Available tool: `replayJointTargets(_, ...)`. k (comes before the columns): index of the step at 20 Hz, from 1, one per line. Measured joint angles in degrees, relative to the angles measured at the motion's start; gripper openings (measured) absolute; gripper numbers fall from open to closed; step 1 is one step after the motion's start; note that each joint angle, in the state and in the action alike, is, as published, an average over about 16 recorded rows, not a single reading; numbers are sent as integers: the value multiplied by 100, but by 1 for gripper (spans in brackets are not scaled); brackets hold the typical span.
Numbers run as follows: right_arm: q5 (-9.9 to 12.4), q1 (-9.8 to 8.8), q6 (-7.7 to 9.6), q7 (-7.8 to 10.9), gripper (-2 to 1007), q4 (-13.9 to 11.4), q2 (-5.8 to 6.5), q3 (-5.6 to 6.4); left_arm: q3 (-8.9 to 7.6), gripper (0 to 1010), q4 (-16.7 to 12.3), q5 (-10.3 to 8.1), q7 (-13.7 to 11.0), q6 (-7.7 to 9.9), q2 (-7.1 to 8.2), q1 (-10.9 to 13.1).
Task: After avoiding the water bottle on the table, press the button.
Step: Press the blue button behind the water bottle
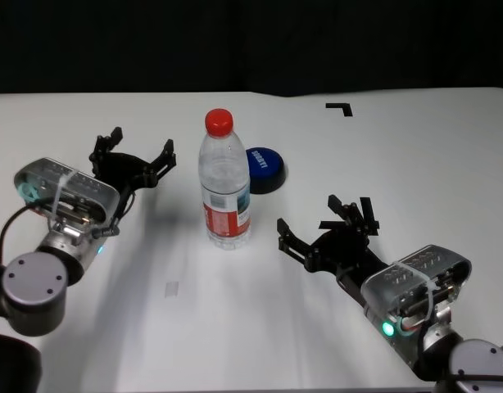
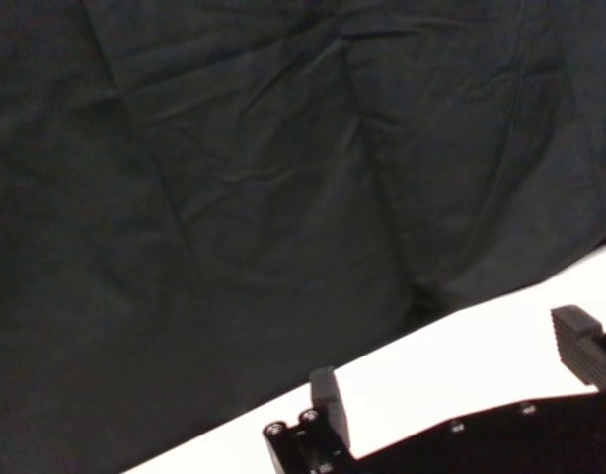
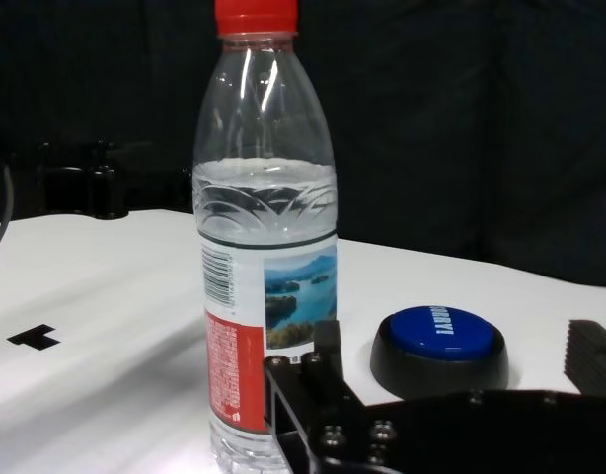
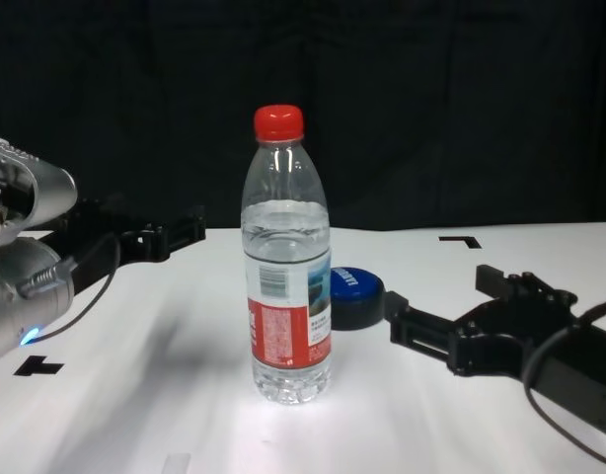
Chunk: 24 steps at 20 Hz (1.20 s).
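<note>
Button-pressing is waiting — my right gripper (image 1: 327, 221) is hovering with fingers spread wide, gripping nothing, near the water bottle (image 1: 225, 182) standing upright on the table (image 1: 415, 147). Just behind the bottle, the button (image 1: 265, 169) is sitting. My left gripper (image 1: 133, 153) is moving slowly, agape — left of the bottle.

The white table (image 1: 415, 164) carries the upright water bottle (image 1: 225, 182), the blue button (image 1: 265, 170) just beyond it, and black tape marks (image 1: 340, 107).
</note>
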Motion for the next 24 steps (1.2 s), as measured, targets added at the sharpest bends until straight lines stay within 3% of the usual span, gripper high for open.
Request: replayJointTargets(24,0,0,0,0,1003,0,0,0,286,1003,923,-56,-165,-330,-36,-750)
